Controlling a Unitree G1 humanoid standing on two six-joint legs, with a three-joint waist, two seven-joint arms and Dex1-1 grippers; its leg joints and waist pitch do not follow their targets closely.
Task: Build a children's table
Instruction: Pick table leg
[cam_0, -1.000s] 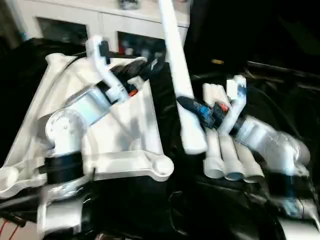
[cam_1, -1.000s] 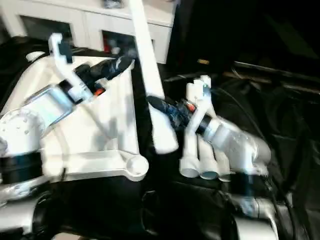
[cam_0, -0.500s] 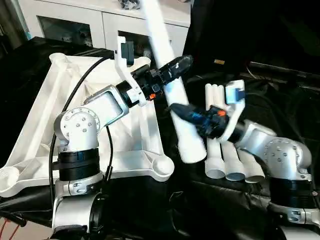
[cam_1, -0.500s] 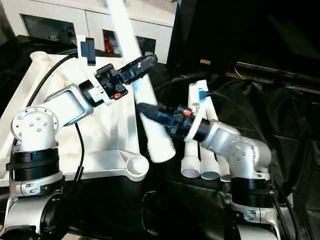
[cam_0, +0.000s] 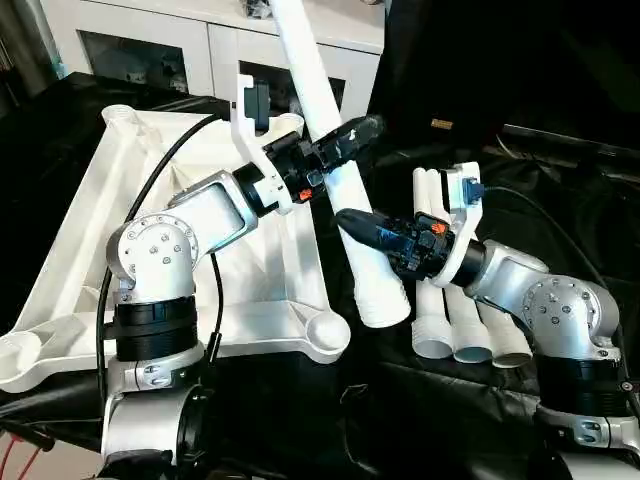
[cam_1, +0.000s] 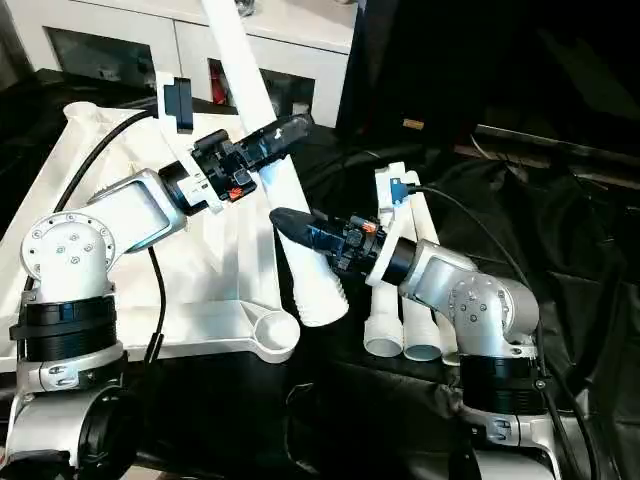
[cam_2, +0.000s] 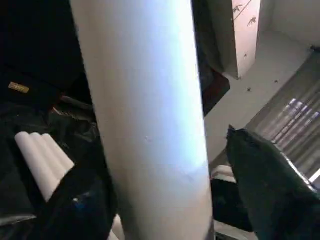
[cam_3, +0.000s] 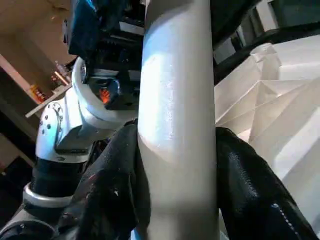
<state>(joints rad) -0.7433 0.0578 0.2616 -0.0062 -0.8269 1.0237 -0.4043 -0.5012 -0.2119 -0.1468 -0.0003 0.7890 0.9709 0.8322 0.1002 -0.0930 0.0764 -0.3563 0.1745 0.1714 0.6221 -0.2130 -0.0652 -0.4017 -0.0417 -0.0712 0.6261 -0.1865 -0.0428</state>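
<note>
Pinching one tilted leg, right end effector only: left end effector above, still open around it.

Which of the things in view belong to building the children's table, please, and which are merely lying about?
Belonging to the job:
- white ribbed plastic tabletop, lying underside up
- long tapered white tube leg, held by the right gripper
- three more white tube legs, side by side on the black cloth

Just there:
- white cabinet with glass doors behind
</note>
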